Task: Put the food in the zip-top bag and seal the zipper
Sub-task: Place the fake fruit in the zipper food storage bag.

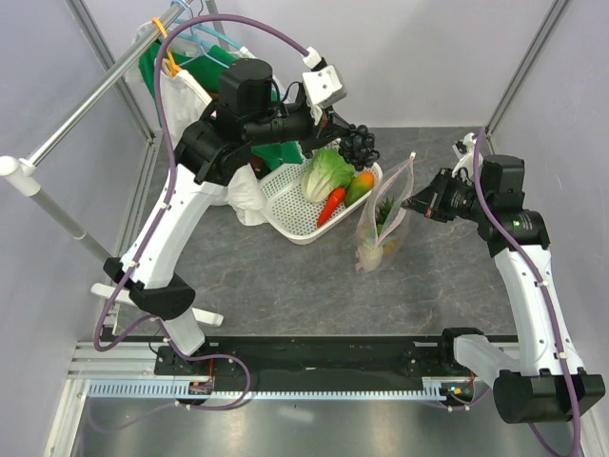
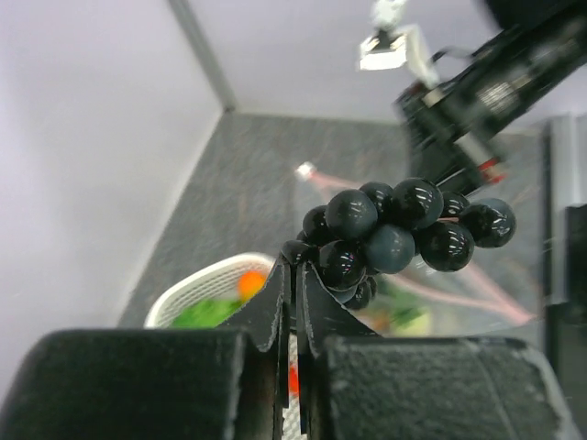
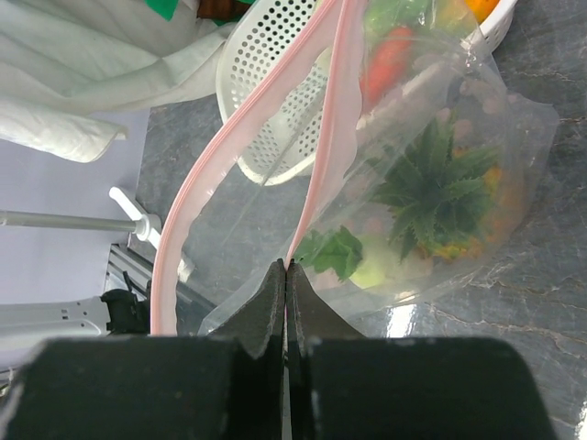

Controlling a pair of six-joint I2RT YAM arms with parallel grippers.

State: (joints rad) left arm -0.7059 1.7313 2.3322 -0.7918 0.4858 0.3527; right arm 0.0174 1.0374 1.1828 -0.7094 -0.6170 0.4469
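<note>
Your left gripper (image 2: 295,275) is clamped on one end of the grape bunch (image 2: 404,234), which is in the air at 11 o'clock from the zip-top bag (image 1: 381,228). Right gripper (image 3: 286,275) pinches one zipper (image 3: 197,174) lip, so the bag stands at the basket's (image 1: 276,195) 3 o'clock. Grapes look dark, glossy and probably slippery. The film is floppy and the mouth may sag.

A dark purple grape bunch (image 1: 360,143) is held aloft near the clear zip-top bag (image 1: 383,228), which is propped upright with its pale pink zipper (image 3: 240,124) parted. Green leafy pieces (image 3: 429,188) are seen inside the bag, while a lettuce (image 1: 328,173), red chili (image 1: 330,205) and orange fruit (image 1: 365,178) are seen lying together close by.
</note>
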